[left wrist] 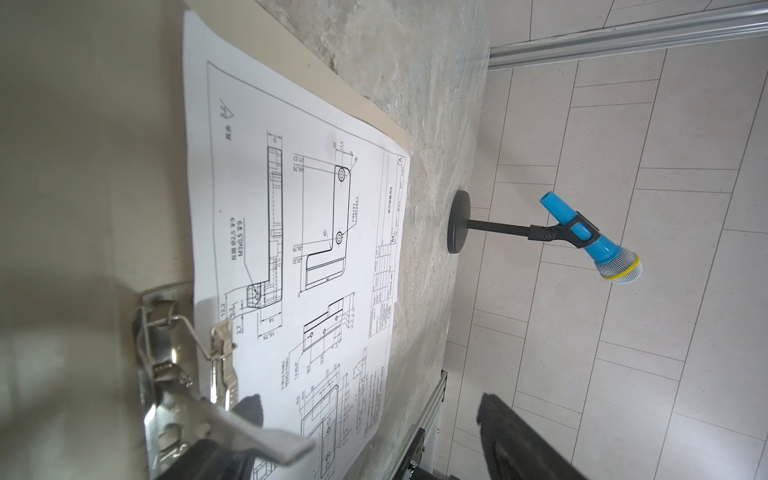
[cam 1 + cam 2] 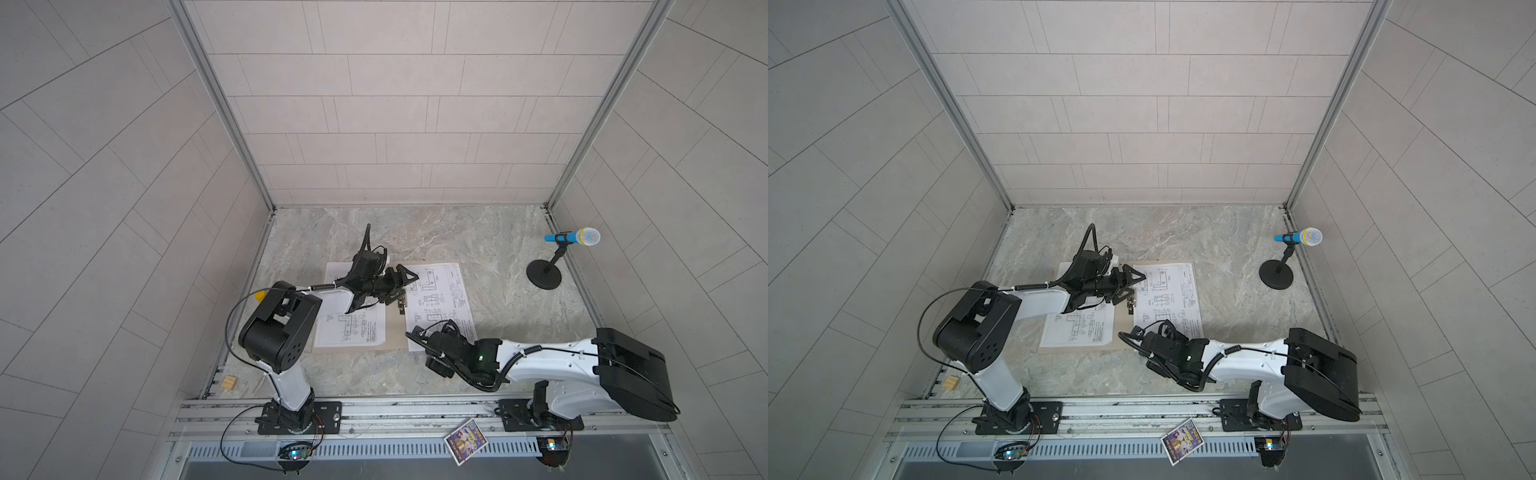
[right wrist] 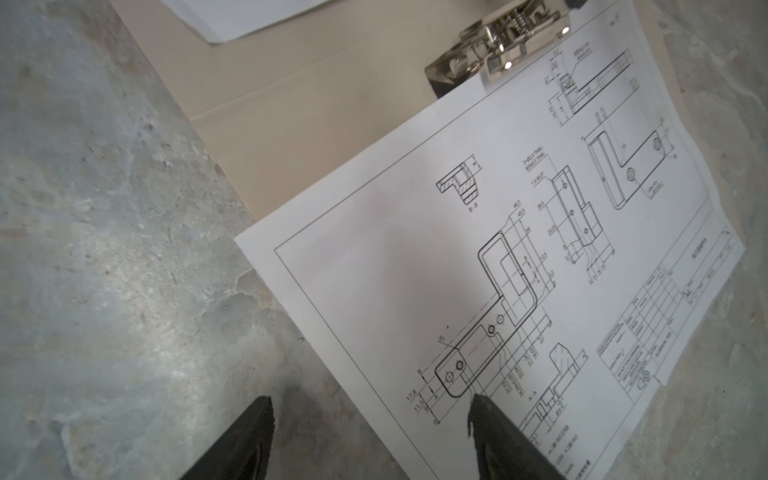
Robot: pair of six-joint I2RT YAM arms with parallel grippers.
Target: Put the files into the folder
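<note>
The tan folder [image 2: 395, 332] [image 2: 1123, 332] lies open and flat mid-table in both top views. One of the files [image 2: 353, 328] rests on its left half. Another sheet [image 2: 440, 299] [image 3: 374, 270] lies skewed on the right half and overhangs the near edge. A metal clip [image 2: 401, 301] [image 1: 178, 353] sits at the spine with its lever raised. My left gripper [image 2: 405, 286] [image 1: 368, 399] hovers at the clip, open, one finger by the lever. My right gripper [image 2: 436, 332] [image 3: 370, 399] is open, straddling the skewed sheet's near edge: one finger over paper, one over the table.
A blue toy microphone [image 2: 573, 237] on a black stand is at the back right, near the wall rail. A small wooden block [image 2: 229, 382] lies at the front left. A colourful picture card [image 2: 465, 442] rests on the front rail.
</note>
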